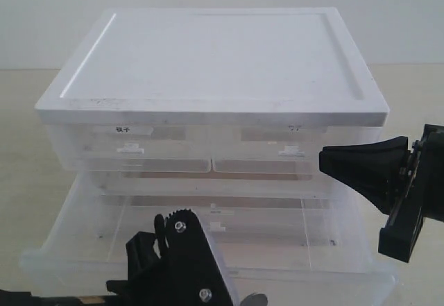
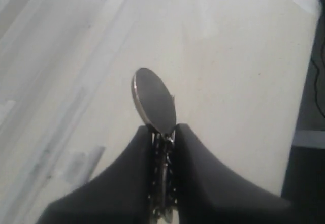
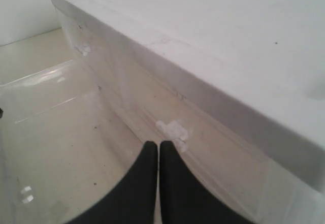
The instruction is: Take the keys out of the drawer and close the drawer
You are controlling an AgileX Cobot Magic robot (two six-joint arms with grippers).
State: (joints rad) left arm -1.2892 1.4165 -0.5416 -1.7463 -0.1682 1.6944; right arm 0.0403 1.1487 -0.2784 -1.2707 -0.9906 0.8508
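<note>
My left gripper (image 2: 163, 130) is shut on the keys (image 2: 162, 176); silver metal shows between its fingers and the grey oval fob (image 2: 154, 100) sticks out past the tips. The blue tag is hidden. In the exterior view this gripper (image 1: 229, 292) hangs at the bottom edge, over the front wall of the drawer (image 1: 333, 268), with the fob (image 1: 255, 299) just showing. The drawer is pulled far out and its floor looks bare. My right gripper (image 1: 322, 160) is shut on nothing, pointing at the cabinet's right side. In the right wrist view its tips (image 3: 158, 145) sit near a small white handle (image 3: 172, 130).
The white-topped cabinet (image 1: 215, 49) stands behind the open drawer. Two half-width labelled drawers (image 1: 132, 150) and a wide drawer (image 1: 215, 205) below them are pushed in. A pale tabletop (image 1: 21, 132) lies around the cabinet; its edge (image 2: 299, 132) shows in the left wrist view.
</note>
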